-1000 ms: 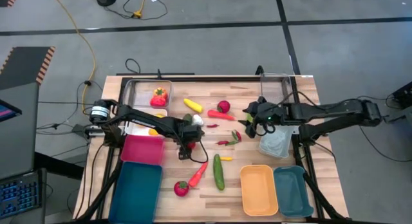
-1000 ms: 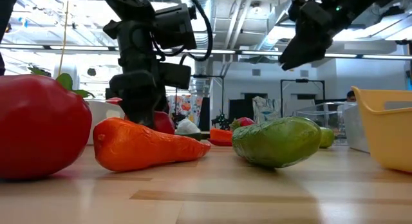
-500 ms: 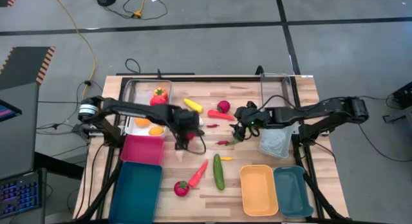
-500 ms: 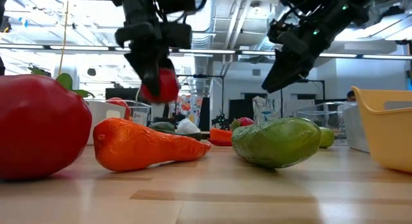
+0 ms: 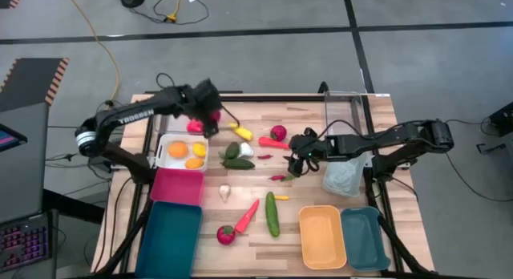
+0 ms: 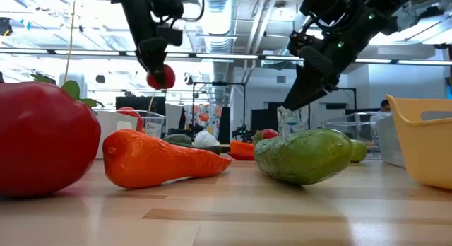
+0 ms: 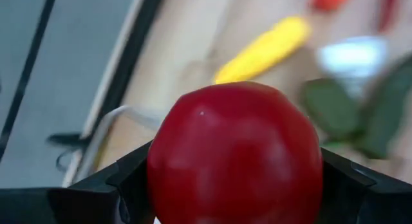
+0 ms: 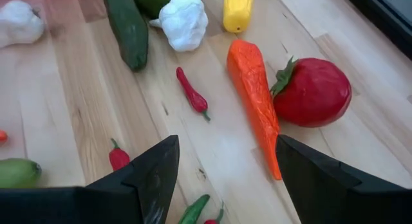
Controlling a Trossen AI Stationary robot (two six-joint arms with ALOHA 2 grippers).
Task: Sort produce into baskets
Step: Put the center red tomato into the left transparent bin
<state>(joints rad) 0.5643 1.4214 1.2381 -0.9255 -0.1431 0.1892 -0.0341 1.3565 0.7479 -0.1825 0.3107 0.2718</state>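
A round red tomato [image 7: 235,156] hangs in the air with my left gripper [image 5: 212,117] shut on it, at the table's far left beside the clear basket [image 5: 167,112]. In the low view the tomato [image 6: 161,78] shows below that gripper [image 6: 157,59], high above the table. My right gripper [image 5: 300,157] stands open above the table's middle. Below it lie an orange carrot [image 8: 254,102], another red tomato [image 8: 312,92] and small red chillies [image 8: 192,92]. Nothing is between its fingers [image 8: 151,176]. My left gripper pinches the tomato between its two fingers, one on each of two opposite sides [image 7: 158,179]. The fingers [image 7: 122,188] slant down from above. The tomato is lifted clear, well above the table.
White basket [image 5: 163,140] with orange fruit, pink basket [image 5: 178,185], dark teal basket [image 5: 171,239] at the left. Orange-yellow basket [image 5: 322,235], teal basket [image 5: 363,237] and clear baskets [image 5: 345,111] at the right. Garlic [image 5: 224,191], cucumber [image 5: 272,213], carrot [image 5: 246,216] lie between.
My left gripper has lifted the red tomato off the table's middle and carried it up and toward the far left, next to the clear basket. My right gripper has sunk a little toward the chillies, staying open.
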